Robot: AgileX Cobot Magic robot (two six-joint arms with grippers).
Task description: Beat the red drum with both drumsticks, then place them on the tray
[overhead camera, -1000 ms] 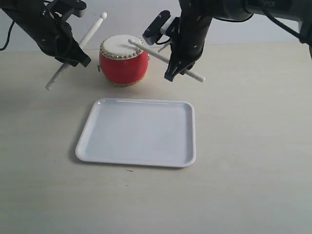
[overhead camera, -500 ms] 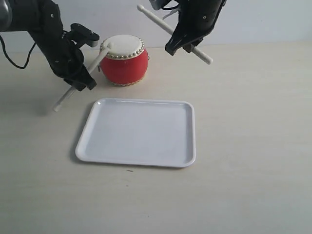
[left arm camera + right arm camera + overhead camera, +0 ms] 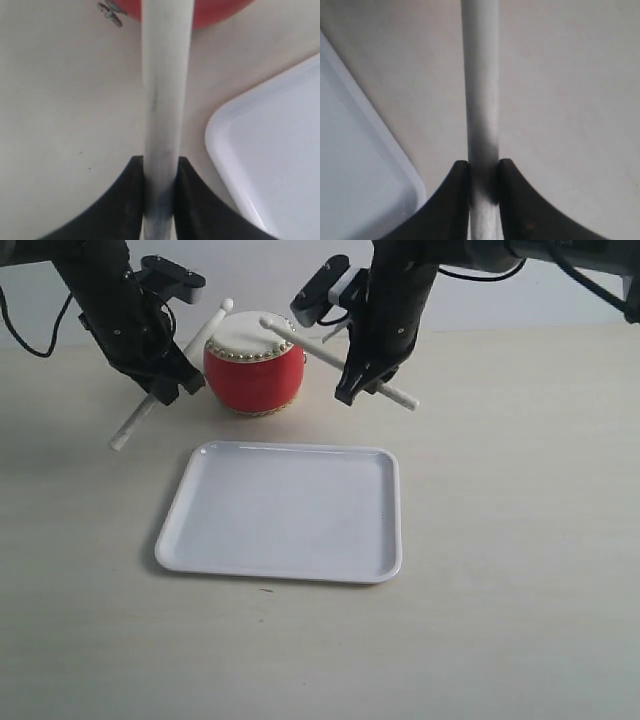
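The red drum [image 3: 253, 364] with its cream skin stands behind the white tray [image 3: 285, 511]. My left gripper [image 3: 165, 390] is shut on one drumstick [image 3: 180, 362], whose rounded tip hovers just above the drum's left edge. In the left wrist view that drumstick [image 3: 165, 85] runs out from the left gripper [image 3: 160, 172] toward the red drum [image 3: 210, 12]. My right gripper [image 3: 358, 380] is shut on the other drumstick [image 3: 310, 345], its tip lying on the drum skin. The right wrist view shows this drumstick [image 3: 481, 85] clamped in the right gripper [image 3: 483, 175].
The pale tabletop [image 3: 520, 540] spreads to the right and in front of the tray. A tray corner [image 3: 280, 140] lies beside the left stick, and the tray's rim [image 3: 365, 165] shows beside the right stick. A wall rises behind the drum.
The left stick has lifted off the drum's edge. The right arm has swung down, bringing its stick tip from high in the air onto the drum skin.
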